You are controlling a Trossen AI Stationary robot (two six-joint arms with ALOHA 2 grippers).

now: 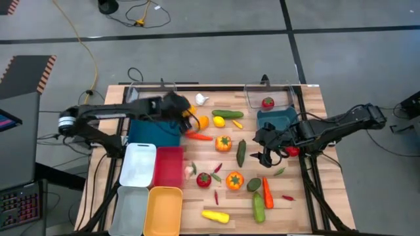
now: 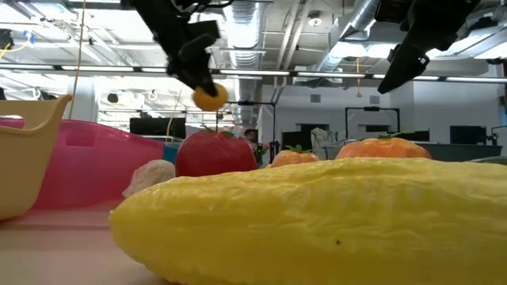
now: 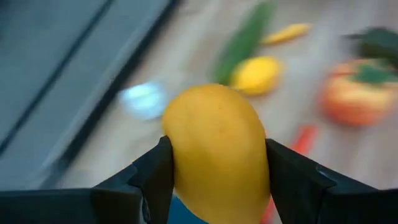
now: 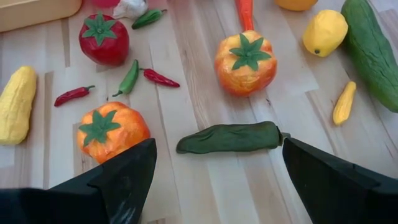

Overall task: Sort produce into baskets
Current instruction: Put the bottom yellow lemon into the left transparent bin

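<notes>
My left gripper (image 1: 194, 120) is shut on a yellow-orange fruit (image 3: 217, 149), held in the air over the table's left middle, beside the dark blue basket (image 1: 152, 134). In the low view the fruit (image 2: 210, 96) hangs high above the table. My right gripper (image 1: 264, 156) hovers open over the table's right middle. Its fingers stand apart above a dark green pepper (image 4: 230, 137) lying flat on the wood. Loose produce lies between the arms: orange peppers (image 1: 223, 142), a tomato (image 1: 204, 179), a lemon (image 1: 218, 121), a yellow squash (image 1: 215, 216). My left gripper pinches the yellow-orange fruit between its two fingers, one finger (image 3: 158, 177) on each of the fruit's opposite sides (image 3: 180, 168). The fingers slant down from the table's left. The fruit is lifted clear of the table and sticks out past the fingertips.
White (image 1: 139, 164), red (image 1: 169, 167), pale grey-blue (image 1: 130, 206) and yellow (image 1: 164, 210) baskets stand at the near left. A clear basket (image 1: 252, 98) holding a tomato (image 1: 268, 103) and a teal one (image 1: 279, 119) stand at the far right. Cucumbers, carrots and chillies lie scattered.
</notes>
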